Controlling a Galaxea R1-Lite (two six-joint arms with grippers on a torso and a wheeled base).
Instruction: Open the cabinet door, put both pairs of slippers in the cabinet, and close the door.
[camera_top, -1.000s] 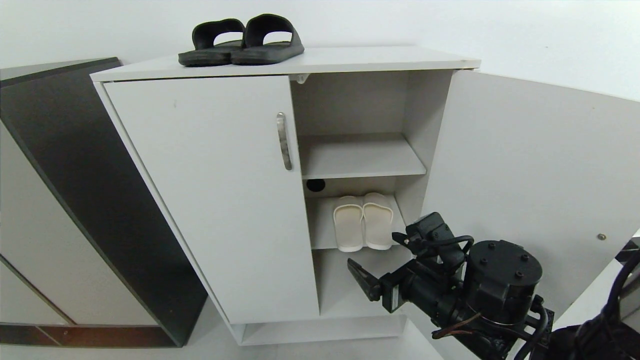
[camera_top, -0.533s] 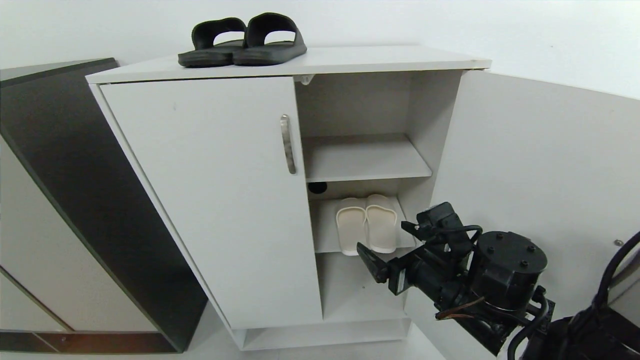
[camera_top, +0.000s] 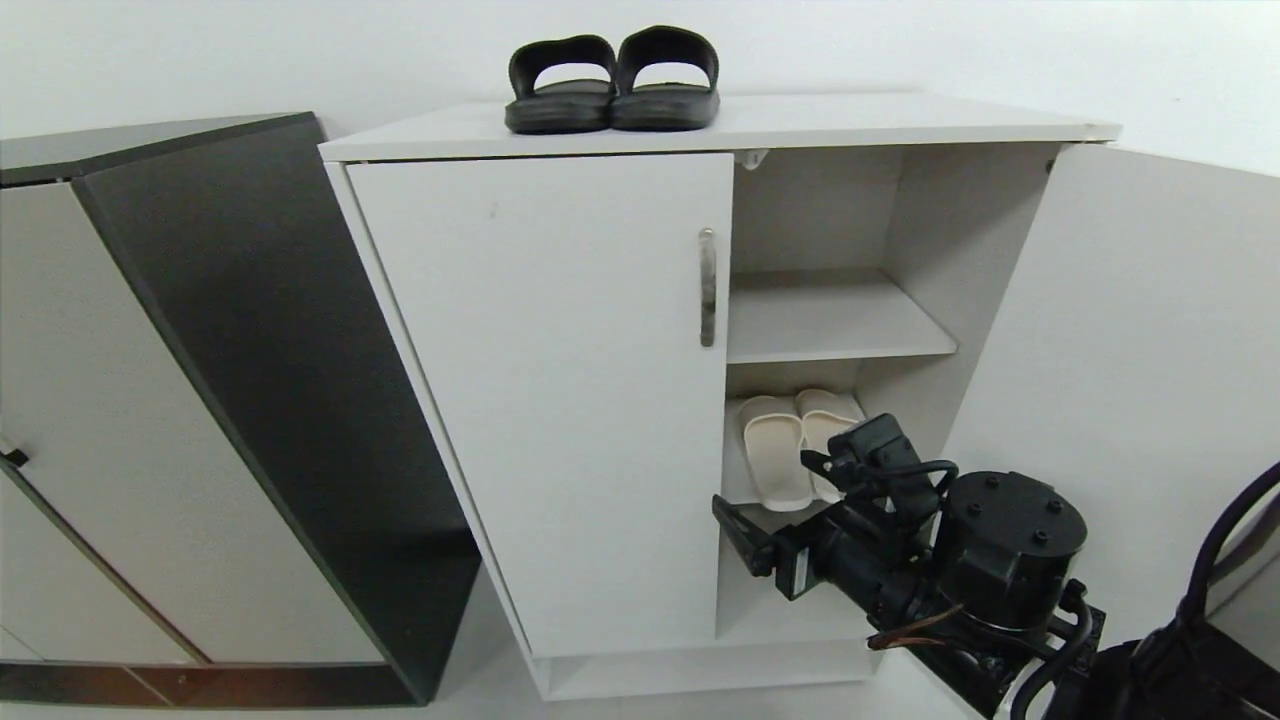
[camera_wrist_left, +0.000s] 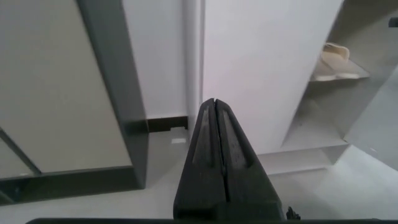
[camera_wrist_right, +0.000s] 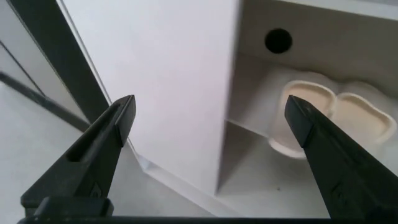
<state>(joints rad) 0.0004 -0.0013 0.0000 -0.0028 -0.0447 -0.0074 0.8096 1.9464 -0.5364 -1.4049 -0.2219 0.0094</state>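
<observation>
One pair, the white slippers, lies inside the cabinet at lower right, while the black slippers wait on its top at upper centre; the whole robot has shifted, with the right gripper released and the left gripper clenched empty.

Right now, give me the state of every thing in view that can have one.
Right cabinet door: open wide.
Left cabinet door: shut.
White slippers: inside the cabinet, side by side.
Black slippers: on top of the cabinet, not yet inside.
Left gripper: shut, empty.
Right gripper: open, empty, in front of the open compartment.
</observation>
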